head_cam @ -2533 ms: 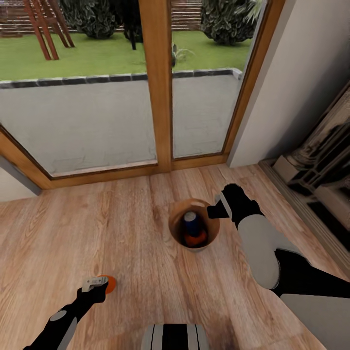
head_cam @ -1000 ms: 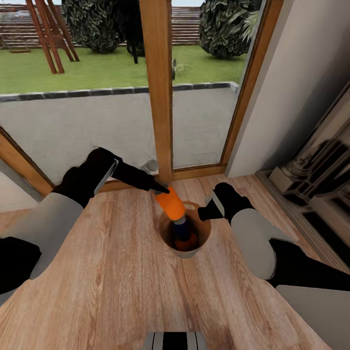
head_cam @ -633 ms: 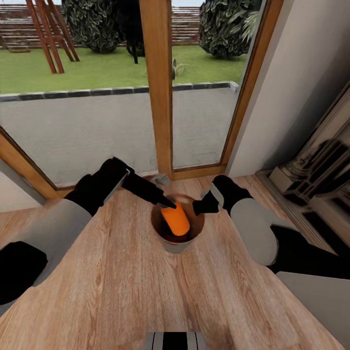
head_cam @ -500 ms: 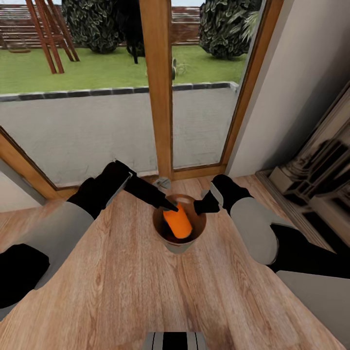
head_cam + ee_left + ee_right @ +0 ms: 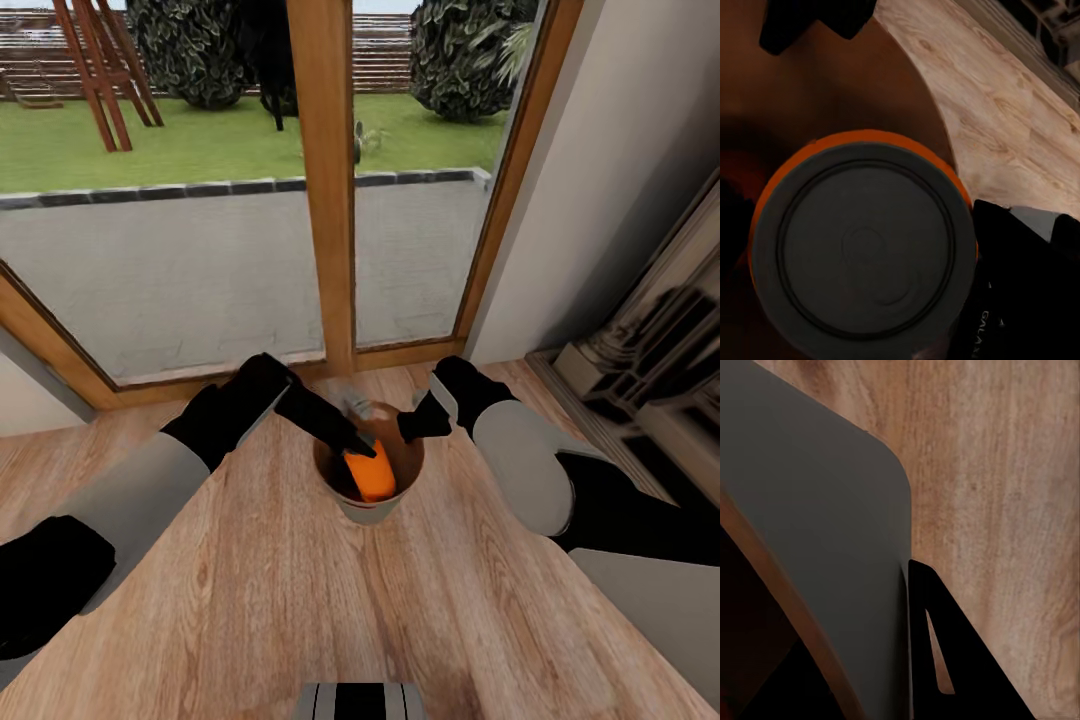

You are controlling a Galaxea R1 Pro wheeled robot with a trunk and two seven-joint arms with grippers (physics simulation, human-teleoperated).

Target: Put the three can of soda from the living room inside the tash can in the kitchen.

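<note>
A small trash can (image 5: 366,513), grey outside and brown inside, stands on the wood floor in front of the glass doors. My left gripper (image 5: 358,443) reaches down into its mouth, shut on an orange can of soda (image 5: 374,476) that is tilted and mostly below the rim. The left wrist view looks straight at the can's silvery end (image 5: 866,247), with the brown inner wall (image 5: 832,90) behind it. My right gripper (image 5: 408,427) is shut on the trash can's right rim. The right wrist view shows the grey outer wall (image 5: 817,532) beside one black finger (image 5: 945,660).
Wood-framed glass doors (image 5: 325,200) rise just behind the trash can, with a patio and lawn outside. A white wall (image 5: 600,180) and a dark stone surround (image 5: 650,340) close off the right. Bare wood floor (image 5: 300,600) stretches toward my base (image 5: 358,700).
My left arm swung the orange can from low at the left up over the trash can, then lowered it deeper inside. The right gripper stayed on the rim.
</note>
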